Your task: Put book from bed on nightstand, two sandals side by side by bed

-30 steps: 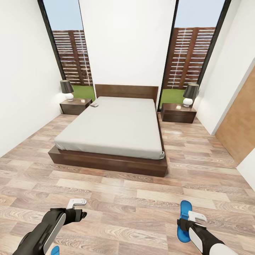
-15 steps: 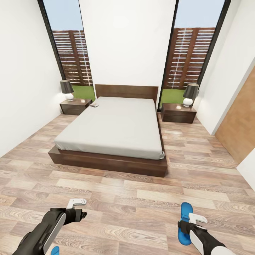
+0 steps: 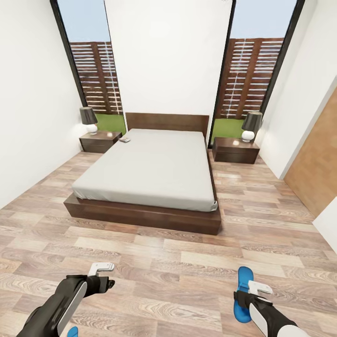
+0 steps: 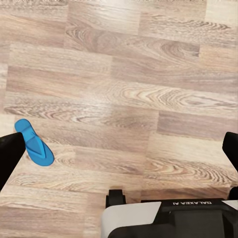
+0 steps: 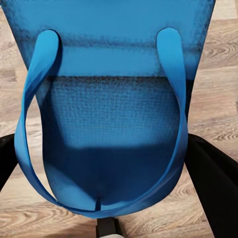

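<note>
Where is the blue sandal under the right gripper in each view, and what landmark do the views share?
Head view: the sandal lies bottom right, partly under the right gripper.
Right wrist view: the sandal is close up, between the fingers.
Left wrist view: a blue sandal on the floor; I cannot tell whether it is the same one.
Shared landmark: the wood-plank floor.
</note>
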Available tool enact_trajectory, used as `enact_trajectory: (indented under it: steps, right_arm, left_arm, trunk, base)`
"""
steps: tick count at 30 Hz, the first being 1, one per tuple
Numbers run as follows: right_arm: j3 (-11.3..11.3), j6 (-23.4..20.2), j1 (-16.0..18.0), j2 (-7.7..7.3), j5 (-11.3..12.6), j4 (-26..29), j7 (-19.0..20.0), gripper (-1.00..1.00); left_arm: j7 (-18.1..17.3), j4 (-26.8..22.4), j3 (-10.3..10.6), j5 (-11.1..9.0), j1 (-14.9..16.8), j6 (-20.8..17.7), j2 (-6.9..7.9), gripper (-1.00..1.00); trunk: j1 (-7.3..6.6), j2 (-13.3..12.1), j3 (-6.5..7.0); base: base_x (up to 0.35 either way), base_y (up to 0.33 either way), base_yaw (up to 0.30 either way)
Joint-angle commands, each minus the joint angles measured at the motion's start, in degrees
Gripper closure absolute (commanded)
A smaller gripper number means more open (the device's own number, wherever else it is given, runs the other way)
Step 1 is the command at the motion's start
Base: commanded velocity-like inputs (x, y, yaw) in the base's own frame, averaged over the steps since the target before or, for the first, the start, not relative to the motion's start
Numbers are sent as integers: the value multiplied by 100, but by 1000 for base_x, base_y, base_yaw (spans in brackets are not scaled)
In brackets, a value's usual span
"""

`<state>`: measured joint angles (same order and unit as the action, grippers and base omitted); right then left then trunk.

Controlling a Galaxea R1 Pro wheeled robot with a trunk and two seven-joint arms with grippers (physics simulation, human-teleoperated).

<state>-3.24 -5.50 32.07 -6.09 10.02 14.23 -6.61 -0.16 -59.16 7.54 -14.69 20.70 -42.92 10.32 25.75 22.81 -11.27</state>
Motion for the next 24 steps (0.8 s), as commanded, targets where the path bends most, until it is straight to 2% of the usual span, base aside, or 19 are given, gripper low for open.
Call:
enact_trajectory:
  steps: [1, 16, 24]
  right_arm:
    - [-10, -30, 1, 1, 44, 15, -14, 100]
    - [-14, -30, 1, -12, 45, 18, -16, 100]
    - [-10, -30, 1, -3, 44, 18, -16, 100]
  left_arm:
    - [-2, -7, 10, -6, 4, -23, 5, -100]
    - [-7, -8, 11, -7, 4, -23, 5, -100]
    - [-10, -8, 10, -7, 4, -22, 5, -100]
  trunk:
    - [3, 11, -4]
    - [3, 11, 69]
    - [3, 11, 59]
  base:
    - [0, 0, 0]
    - [0, 0, 4]
    - [0, 0, 165]
